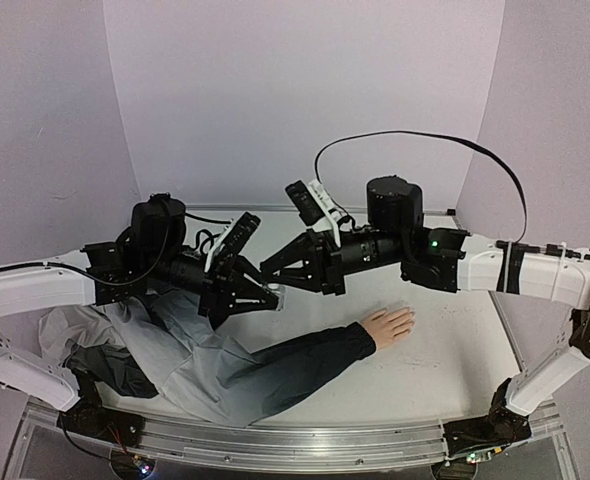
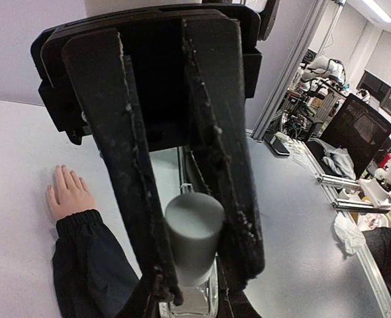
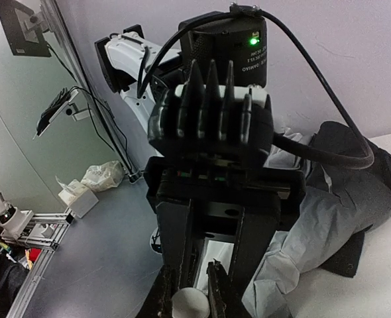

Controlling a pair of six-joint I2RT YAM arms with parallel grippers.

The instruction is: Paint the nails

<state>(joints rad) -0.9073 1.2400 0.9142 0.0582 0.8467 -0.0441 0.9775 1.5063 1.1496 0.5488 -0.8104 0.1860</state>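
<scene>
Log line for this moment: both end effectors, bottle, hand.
left end effector: shut on bottle | right end effector: shut on cap of that bottle | mannequin hand: palm down on table, apart from both end effectors

We see our right claw (image 3: 190, 291) pinched on a pale round cap (image 3: 189, 306) at the bottom edge. Facing us, the left arm (image 3: 212, 116) shows a green light (image 3: 252, 40). Crumpled grey cloth (image 3: 321, 218) lies on the surface (image 3: 374, 278).

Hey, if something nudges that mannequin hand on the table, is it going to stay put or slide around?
Probably slides easily: the mannequin hand lies loose on the smooth table, nothing visibly pinning it. Its dark sleeve looks soft and floppy, so it likely drags along rather than bracing it.
</scene>
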